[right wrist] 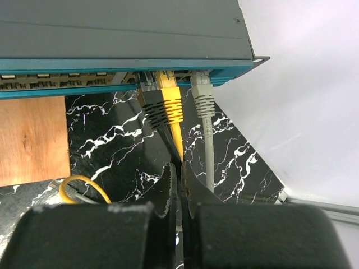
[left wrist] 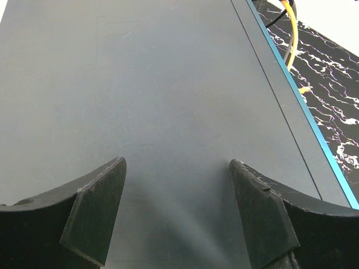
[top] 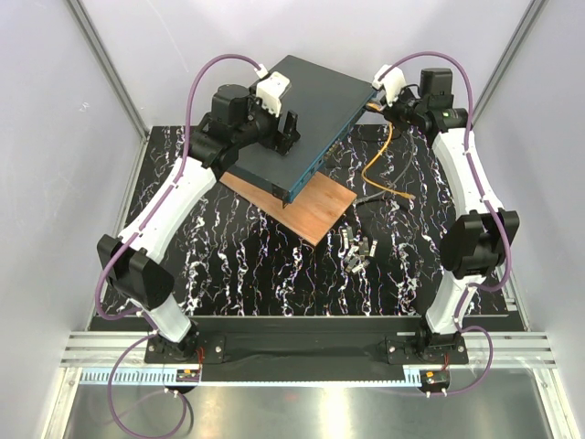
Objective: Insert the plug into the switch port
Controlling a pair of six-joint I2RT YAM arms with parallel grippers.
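Observation:
The switch (top: 311, 101) is a flat dark grey box lying tilted on a wooden board. In the right wrist view, the yellow plug (right wrist: 169, 106) sits in a switch port at the right end of the teal front face (right wrist: 84, 64). A black plug (right wrist: 151, 112) is on its left and a grey plug (right wrist: 203, 98) on its right. Its orange cable (top: 377, 163) loops over the mat. My right gripper (right wrist: 178, 165) is shut just below these plugs. The yellow and black cables run down to its tips, and whether they are pinched does not show. My left gripper (left wrist: 176, 162) hangs open over the switch's lid (left wrist: 168, 101).
The wooden board (top: 311, 206) lies on a black marbled mat (top: 238, 265). Several small grey metal modules (top: 359, 251) sit on the mat at the right. White walls close in the back and both sides.

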